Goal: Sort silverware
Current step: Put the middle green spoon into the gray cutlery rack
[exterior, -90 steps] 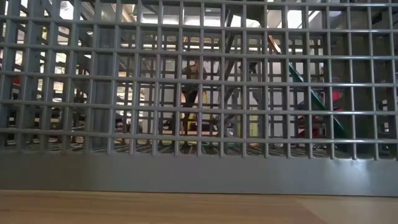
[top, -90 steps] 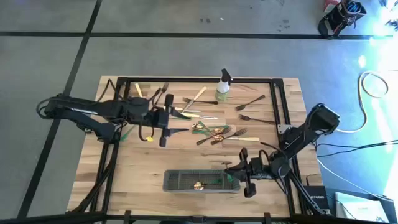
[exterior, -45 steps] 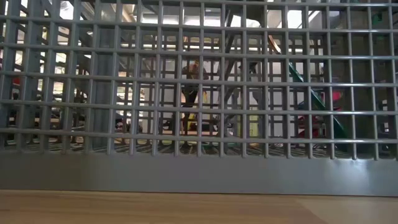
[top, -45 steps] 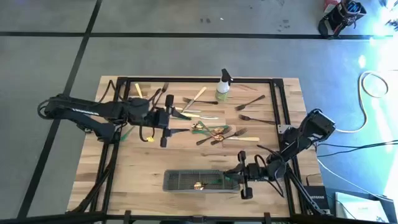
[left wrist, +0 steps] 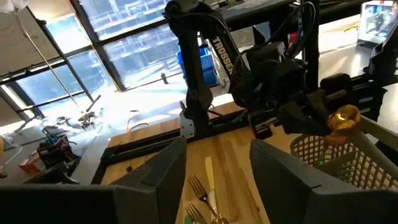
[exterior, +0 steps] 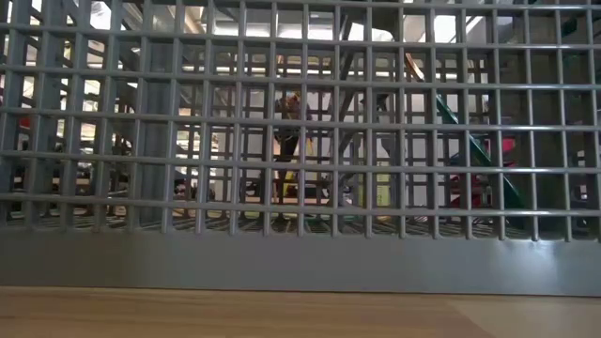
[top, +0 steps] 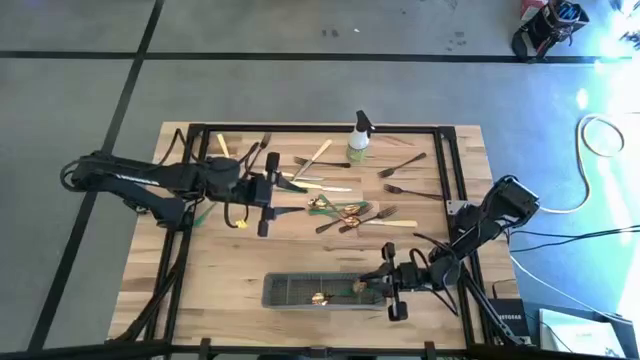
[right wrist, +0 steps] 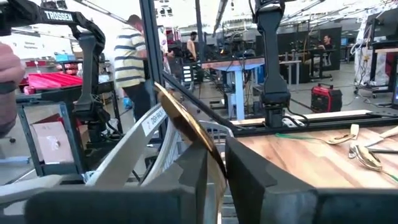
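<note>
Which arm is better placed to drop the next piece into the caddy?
The right. Its pincer is shut on a gold utensil at the grey mesh caddy's right end. The left pincer is open, far off beside the loose silverware.

Daylight is flooding in, cool and bright.
Windows [left wrist: 124,43] are glaring white; the near fingers [right wrist: 186,180] are blurring, and mesh [exterior: 300,141] is silhouetting darkly.

Grey floor [top: 300,90] (black tape lines), workshop benches [right wrist: 298,62], windows [left wrist: 124,37]

A grey wire-mesh caddy [top: 322,291] lies along the tabletop's [top: 230,270] near edge. A small spray bottle [top: 359,137] stands upright by the far edge, near its middle.
</note>
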{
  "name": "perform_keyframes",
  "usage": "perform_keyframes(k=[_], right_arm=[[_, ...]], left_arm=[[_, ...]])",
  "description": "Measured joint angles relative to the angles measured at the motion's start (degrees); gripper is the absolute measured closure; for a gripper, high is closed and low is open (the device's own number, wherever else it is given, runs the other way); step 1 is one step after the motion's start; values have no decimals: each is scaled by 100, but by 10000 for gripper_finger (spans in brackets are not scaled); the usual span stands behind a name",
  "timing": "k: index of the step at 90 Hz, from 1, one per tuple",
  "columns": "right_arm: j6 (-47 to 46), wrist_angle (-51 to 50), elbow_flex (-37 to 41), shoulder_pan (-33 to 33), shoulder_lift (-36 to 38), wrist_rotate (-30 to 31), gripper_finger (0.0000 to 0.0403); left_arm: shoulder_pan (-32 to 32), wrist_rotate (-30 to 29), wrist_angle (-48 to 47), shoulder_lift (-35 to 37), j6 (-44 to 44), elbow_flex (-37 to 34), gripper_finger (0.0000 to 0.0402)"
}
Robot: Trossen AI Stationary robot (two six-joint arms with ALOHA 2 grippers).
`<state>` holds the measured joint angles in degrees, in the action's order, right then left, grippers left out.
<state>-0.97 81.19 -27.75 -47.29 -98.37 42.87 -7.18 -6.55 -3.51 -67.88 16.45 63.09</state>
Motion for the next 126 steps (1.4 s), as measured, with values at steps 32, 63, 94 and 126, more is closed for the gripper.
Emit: perform_keyframes(k=[32,63,94,126], right_arm=[[137,-14,65,-127,178,155,361],[1180,-18,166,-954,637,1969,361],[2344,-248,164,-554,1353,2195,361],[1859,-2373,162,380,2679,1399,361]], left_arm=[[0,-2,0,0,-20,0,239],[0,-4,13,0,-3,0,239],[-24,-3,-22,1,-19,0,239],[124,-28,-95,728,-35,-439,239]])
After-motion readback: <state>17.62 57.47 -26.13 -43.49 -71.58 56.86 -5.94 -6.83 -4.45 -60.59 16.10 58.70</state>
